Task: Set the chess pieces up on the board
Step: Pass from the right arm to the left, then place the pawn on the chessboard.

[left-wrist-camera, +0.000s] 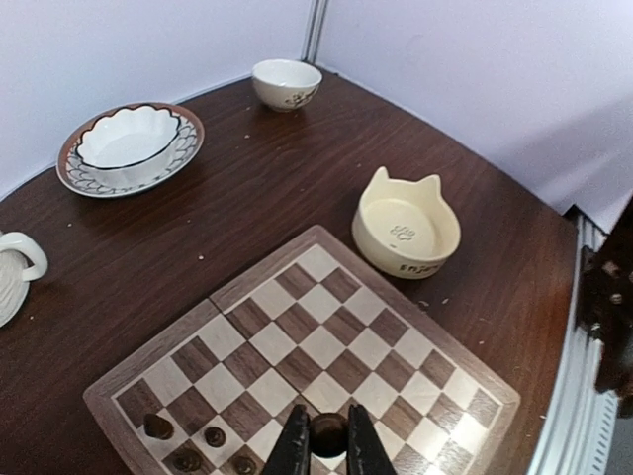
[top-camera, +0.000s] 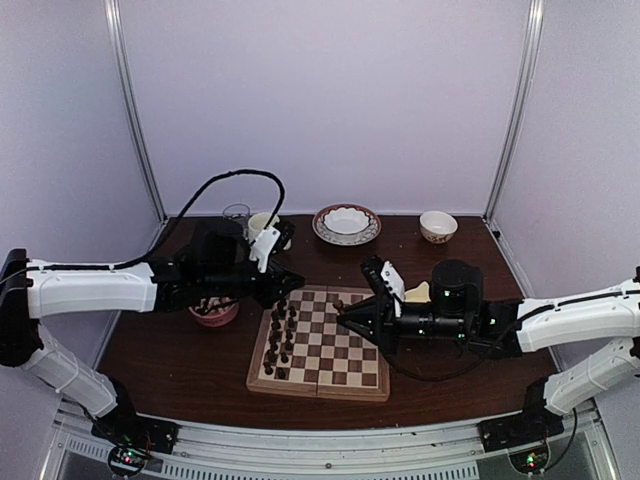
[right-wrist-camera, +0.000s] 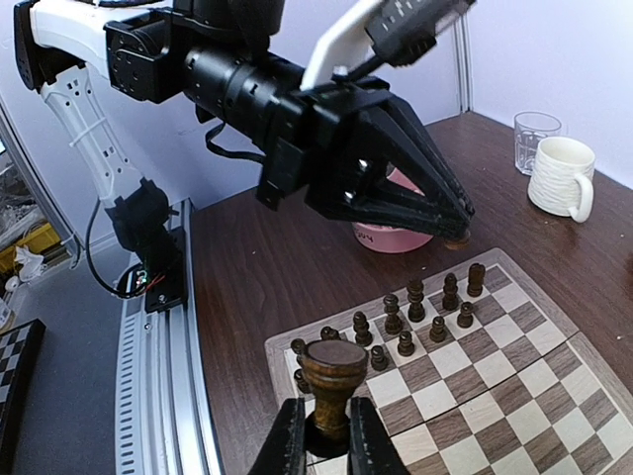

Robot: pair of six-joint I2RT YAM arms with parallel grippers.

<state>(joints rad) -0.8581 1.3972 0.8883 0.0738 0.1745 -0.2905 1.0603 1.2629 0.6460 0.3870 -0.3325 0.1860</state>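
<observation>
Collision between the arms is judged the largest risk. The left pincer point(left-wrist-camera: 328, 426) and the right pincer point(right-wrist-camera: 331, 421) are poised tip to tip, near each other, above the chessboard point(top-camera: 335, 355), so an advance by either could strike the other. Each pincer is almost fully closed and clamped on something. A dark chess piece point(left-wrist-camera: 328, 435) is pinched in the left one, and a dark brown turned piece point(right-wrist-camera: 333, 371) is held in the right.

The chessboard lies directly beneath both pincers and could be shoved askew if a finger were driven down onto it. The placed dark pieces point(top-camera: 278, 338) are packed in two files just under the left pincer, along the board edge farthest from the right pincer. Several could be toppled by one low pass. A held piece could also tip over if it were released before its base sat flat on a square.

- **Scalloped white bowl** point(left-wrist-camera: 129, 139) on a patterned plate point(left-wrist-camera: 79, 176): set well beyond both pincers and seen empty.
- **Cat-eared cream bowl** point(left-wrist-camera: 406, 226): set just behind the right pincer, beside the board, and empty apart from a printed paw mark.
- **Pink bowl** point(top-camera: 215, 314): set just behind the left pincer. Its contents cannot be made out.
- **White ribbed mug** point(right-wrist-camera: 561, 176): set farther behind the left pincer.
- **Small patterned bowl** point(left-wrist-camera: 285, 81): set well beyond the right pincer, with nothing seen in it.
- **Glass tumbler** point(right-wrist-camera: 537, 134): set beside the mug and apparently empty.
</observation>
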